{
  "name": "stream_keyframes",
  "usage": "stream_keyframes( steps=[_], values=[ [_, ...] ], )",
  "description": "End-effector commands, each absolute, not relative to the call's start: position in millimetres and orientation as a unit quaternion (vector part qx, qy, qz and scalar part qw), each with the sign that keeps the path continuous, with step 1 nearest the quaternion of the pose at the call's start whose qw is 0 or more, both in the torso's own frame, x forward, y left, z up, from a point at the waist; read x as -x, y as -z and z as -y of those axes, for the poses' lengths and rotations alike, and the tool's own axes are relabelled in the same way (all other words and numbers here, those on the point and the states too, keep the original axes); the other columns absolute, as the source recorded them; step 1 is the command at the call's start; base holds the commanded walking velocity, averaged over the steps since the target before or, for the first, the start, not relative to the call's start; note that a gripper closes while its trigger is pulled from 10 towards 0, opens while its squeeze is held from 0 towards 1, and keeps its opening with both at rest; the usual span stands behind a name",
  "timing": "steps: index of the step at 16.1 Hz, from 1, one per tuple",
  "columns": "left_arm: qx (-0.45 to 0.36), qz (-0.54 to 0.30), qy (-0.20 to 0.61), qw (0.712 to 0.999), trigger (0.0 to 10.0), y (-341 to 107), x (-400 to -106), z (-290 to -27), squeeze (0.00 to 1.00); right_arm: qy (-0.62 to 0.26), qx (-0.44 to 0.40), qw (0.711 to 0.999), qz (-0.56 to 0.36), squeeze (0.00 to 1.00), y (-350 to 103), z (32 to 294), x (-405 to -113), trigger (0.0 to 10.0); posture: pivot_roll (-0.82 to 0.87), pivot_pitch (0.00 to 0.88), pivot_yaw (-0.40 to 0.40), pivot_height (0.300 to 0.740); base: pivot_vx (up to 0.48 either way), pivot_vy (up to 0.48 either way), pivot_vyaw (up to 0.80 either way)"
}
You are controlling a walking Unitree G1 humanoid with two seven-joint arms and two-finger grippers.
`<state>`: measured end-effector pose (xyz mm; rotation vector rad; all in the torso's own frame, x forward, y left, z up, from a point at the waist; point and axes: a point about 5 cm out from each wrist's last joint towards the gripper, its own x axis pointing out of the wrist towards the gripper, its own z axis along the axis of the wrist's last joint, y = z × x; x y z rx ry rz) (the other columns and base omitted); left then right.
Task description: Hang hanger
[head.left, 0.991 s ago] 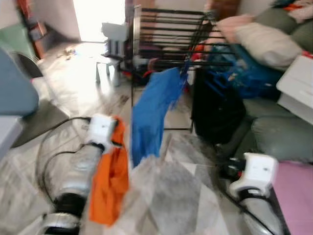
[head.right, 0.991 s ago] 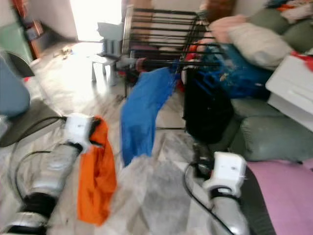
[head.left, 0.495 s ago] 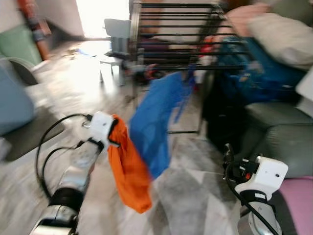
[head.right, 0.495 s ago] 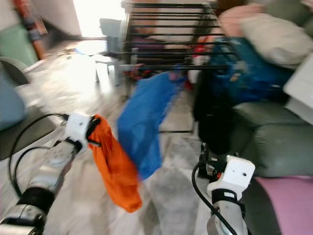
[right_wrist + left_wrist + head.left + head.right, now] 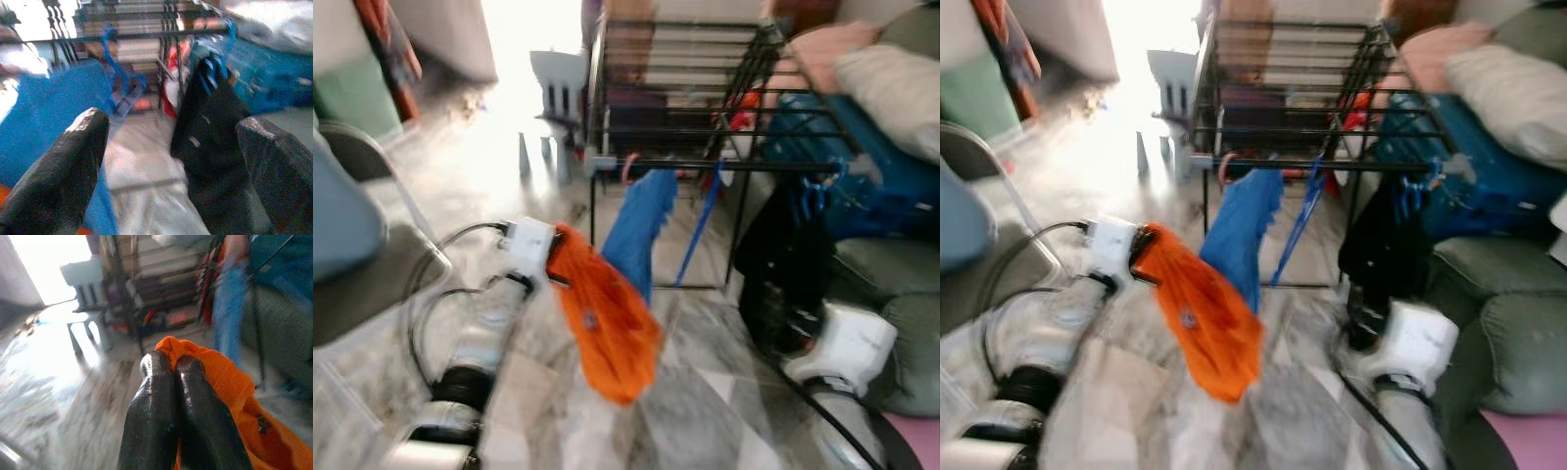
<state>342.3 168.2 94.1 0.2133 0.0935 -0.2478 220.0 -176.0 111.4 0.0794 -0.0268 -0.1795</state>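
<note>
My left gripper (image 5: pixel 173 366) is shut on the top of an orange garment (image 5: pixel 607 323), which swings out toward the right below it; whatever hanger is inside is hidden by the cloth. Ahead stands a black drying rack (image 5: pixel 705 162). From its front bar hang a blue garment (image 5: pixel 636 230), a bare blue hanger (image 5: pixel 1298 230) and a black garment (image 5: pixel 783 264). My right gripper (image 5: pixel 171 147) is open, low at the right and pointing at the black garment (image 5: pixel 205 122). The eye views are blurred.
A green-grey sofa (image 5: pixel 891 264) piled with cushions and a blue bag (image 5: pixel 862 166) runs along the right. A small white chair (image 5: pixel 553 83) stands behind the rack's left. A grey chair (image 5: pixel 352 245) is at the near left, with my left arm's cables (image 5: pixel 440 294) looping above the marble floor.
The camera has moved nearer the rack, which now looks larger. The orange garment has swung out to the right under my left gripper. My right gripper now sits close to the black garment.
</note>
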Motion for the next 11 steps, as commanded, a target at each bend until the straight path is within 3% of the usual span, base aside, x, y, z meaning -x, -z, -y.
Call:
stream_keyframes(
  steps=[1,6,11],
  values=[
    [-0.1,-0.025,0.137,0.985,10.0,-103.2,-346.1,-156.2,0.0,0.103,-0.028,0.994,-0.002,0.0,-106.3,185.7,-215.7,10.0,0.04,0.0,-0.054,0.74,0.0,0.476,0.0],
    [-0.104,-0.017,0.151,0.983,10.0,-104.8,-346.3,-150.9,0.0,0.093,-0.017,0.996,-0.001,0.0,-108.3,181.9,-220.0,10.0,0.03,0.0,-0.055,0.74,0.0,0.46,0.0],
    [-0.11,-0.017,0.162,0.98,10.0,-103.3,-344.7,-145.2,0.0,0.093,-0.011,0.996,-0.003,0.0,-108.9,181.5,-219.4,10.0,0.02,0.0,-0.053,0.74,0.32,0.308,0.0]
  ],
)
